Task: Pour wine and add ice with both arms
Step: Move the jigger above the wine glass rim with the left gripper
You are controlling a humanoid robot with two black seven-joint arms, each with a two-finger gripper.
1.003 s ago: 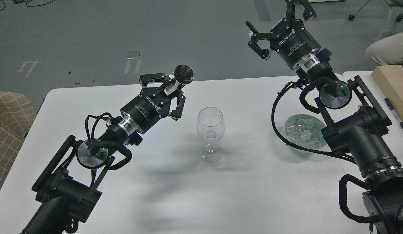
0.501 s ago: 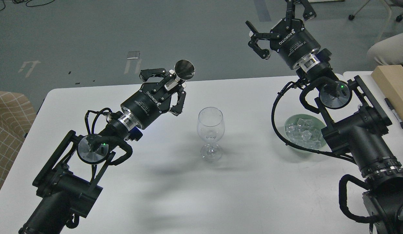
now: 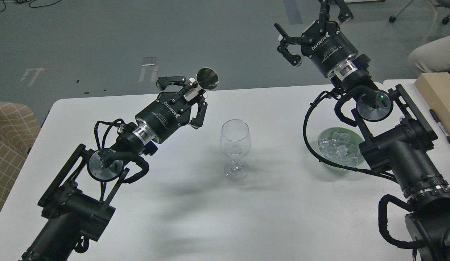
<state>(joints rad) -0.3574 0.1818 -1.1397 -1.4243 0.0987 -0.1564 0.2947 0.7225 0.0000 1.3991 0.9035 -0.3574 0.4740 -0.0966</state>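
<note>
At far left, a checked tan cushion (image 3: 9, 145) is seen beside the white table (image 3: 195, 224). The left gripper (image 3: 186, 98) is held above the table's far left part, its fingers closed on a small dark metal cup (image 3: 206, 79) whose round mouth is turned toward the camera; whether any liquid is in it cannot be told. At centre, an upright wine glass (image 3: 235, 145) is shown, apparently empty: no wine and no cubes are visible in its bowl. Pouring is therefore judged not yet done, and icing not begun. The cup is raised up and to the left of the glass's rim, near but apart. Further right, the ice (image 3: 339, 146) lies heaped in a pale green bowl (image 3: 321, 139), partly hidden by the right arm. The right gripper (image 3: 312, 23) is raised well beyond the bowl, fingers spread, nothing held.
</note>
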